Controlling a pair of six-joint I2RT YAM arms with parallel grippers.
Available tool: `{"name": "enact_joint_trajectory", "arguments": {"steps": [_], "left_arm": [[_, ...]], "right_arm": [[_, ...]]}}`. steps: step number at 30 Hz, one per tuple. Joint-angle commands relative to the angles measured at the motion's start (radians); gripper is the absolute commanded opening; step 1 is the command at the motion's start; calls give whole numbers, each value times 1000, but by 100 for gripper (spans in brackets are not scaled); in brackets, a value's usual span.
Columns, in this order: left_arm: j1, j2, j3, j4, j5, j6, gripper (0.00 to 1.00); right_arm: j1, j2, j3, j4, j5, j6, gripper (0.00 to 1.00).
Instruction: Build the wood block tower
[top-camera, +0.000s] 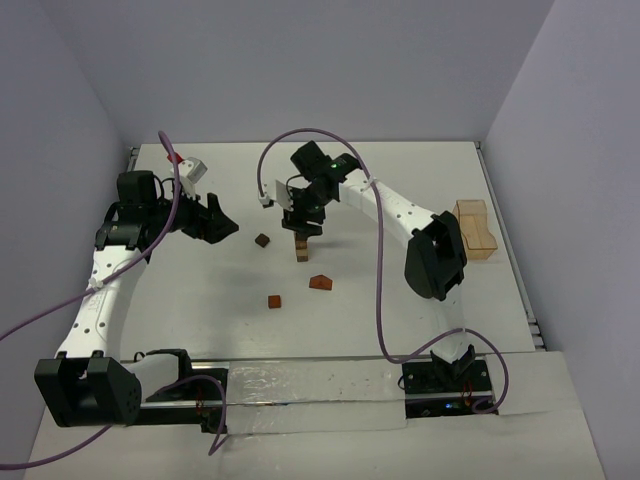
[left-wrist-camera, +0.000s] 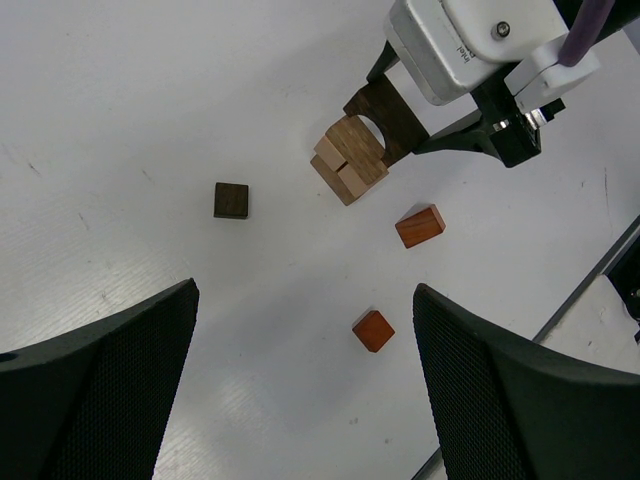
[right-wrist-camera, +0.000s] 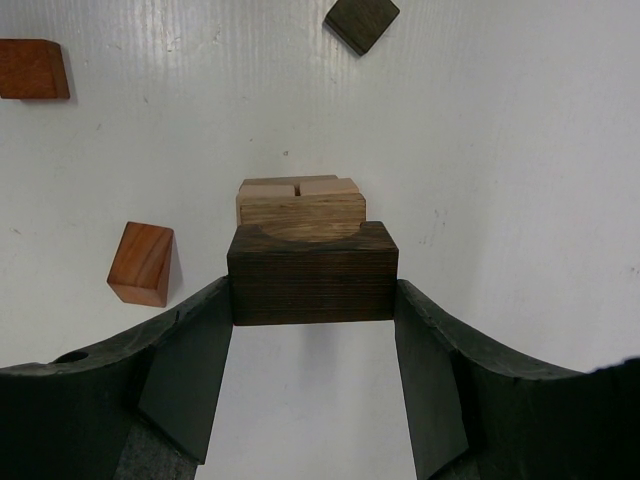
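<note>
Right gripper (right-wrist-camera: 313, 312): my jaws clamp the dark arch block (right-wrist-camera: 312, 270) just over the wood block tower (right-wrist-camera: 300, 203), mid-table. Left gripper (left-wrist-camera: 305, 395): spread, empty, well apart. Risk, I judge: off-centre release topples the narrow stack.

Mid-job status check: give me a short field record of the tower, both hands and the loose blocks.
Tower: light tan wooden block stack, upright
Right hand: shut on dark brown wooden arch block, held over the stack; contact unclear
Left hand: open, empty
Loose on white table: dark brown wooden cube, reddish wedge-shaped wooden block, reddish wooden cube
Box: light-tan open wooden box, table's right edge
</note>
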Motion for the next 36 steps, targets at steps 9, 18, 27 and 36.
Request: {"name": "enact_joint_trajectory", "arguments": {"steps": [9,18,27,36], "left_arm": [[3,-8,13,46,20,-1,94],[3,0,21,39,19,1,94],[3,10,28,39,23,-1,94],[3,13,29,39,25,-2,94]], "right_arm": [[5,17,-13,31,-23,15,30],[6,26,-27,44,-24,17,32],[6,27,-41,50,-23,13,32],[6,24,-60,64,-24,14,35]]}}
